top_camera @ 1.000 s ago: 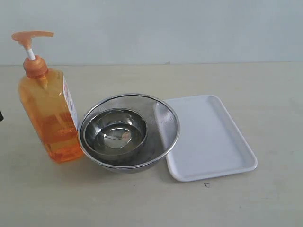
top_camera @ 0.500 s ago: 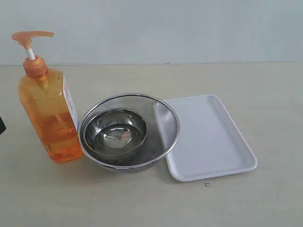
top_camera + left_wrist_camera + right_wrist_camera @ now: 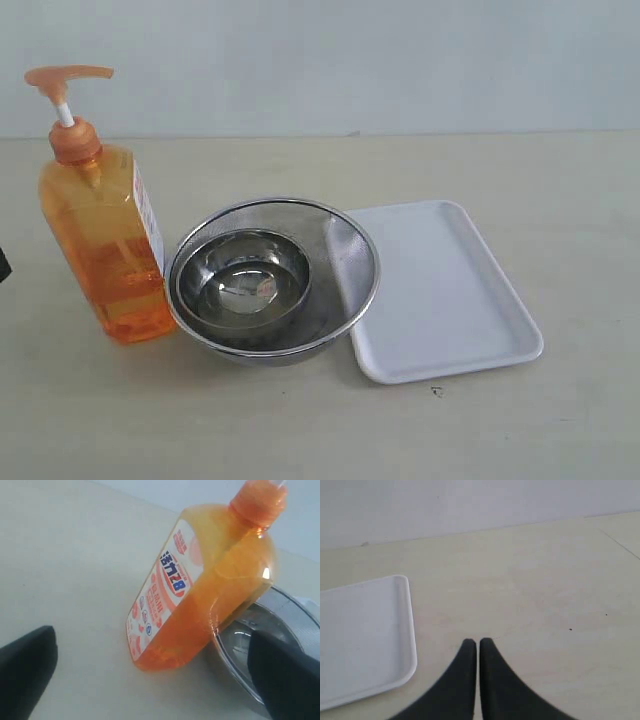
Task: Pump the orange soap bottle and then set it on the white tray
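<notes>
The orange soap bottle (image 3: 105, 245) stands upright at the left of the table, its pump head up, touching the steel bowls. The white tray (image 3: 440, 290) lies flat to the right of the bowls with nothing on it. My left gripper (image 3: 160, 667) is open, its two dark fingers wide apart, facing the bottle (image 3: 200, 580) from a short distance without touching it. In the exterior view only a dark sliver of that gripper (image 3: 3, 265) shows at the left edge. My right gripper (image 3: 478, 642) is shut and holds nothing, hovering over bare table beside the tray (image 3: 365, 635).
A steel mesh bowl (image 3: 345, 250) with a smaller steel bowl (image 3: 245, 280) nested inside sits between bottle and tray, its rim (image 3: 280, 605) close behind the bottle. A pale wall runs behind the table.
The dark sliver of the left gripper at the exterior view's left edge has shifted slightly. Bottle, bowls and tray have not moved.
</notes>
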Controlling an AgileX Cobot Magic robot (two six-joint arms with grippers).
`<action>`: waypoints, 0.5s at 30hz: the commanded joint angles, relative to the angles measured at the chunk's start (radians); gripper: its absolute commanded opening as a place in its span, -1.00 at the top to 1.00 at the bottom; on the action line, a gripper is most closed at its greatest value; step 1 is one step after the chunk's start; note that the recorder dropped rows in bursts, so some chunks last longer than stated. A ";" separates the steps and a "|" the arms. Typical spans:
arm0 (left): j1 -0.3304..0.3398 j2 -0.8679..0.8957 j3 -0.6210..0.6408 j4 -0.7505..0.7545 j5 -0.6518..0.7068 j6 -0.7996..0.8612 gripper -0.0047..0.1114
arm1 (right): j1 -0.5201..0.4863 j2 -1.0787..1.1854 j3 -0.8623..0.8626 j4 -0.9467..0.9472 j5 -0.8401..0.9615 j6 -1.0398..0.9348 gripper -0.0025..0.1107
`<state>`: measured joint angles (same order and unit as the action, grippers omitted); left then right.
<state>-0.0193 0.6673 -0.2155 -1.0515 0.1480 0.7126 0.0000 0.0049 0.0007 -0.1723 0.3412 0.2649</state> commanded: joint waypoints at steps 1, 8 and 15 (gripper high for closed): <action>-0.006 -0.004 0.002 -0.008 0.029 0.088 -0.73 | -0.003 -0.005 -0.001 0.000 -0.007 -0.005 0.96; -0.006 -0.004 -0.001 -0.522 0.209 0.671 -0.73 | -0.003 -0.005 -0.001 0.000 -0.007 -0.005 0.96; -0.006 -0.004 0.005 -0.580 0.291 0.719 -0.73 | -0.003 -0.005 -0.001 0.000 -0.007 -0.005 0.96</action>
<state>-0.0193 0.6673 -0.2155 -1.6144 0.4300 1.4159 0.0000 0.0049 0.0007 -0.1723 0.3412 0.2649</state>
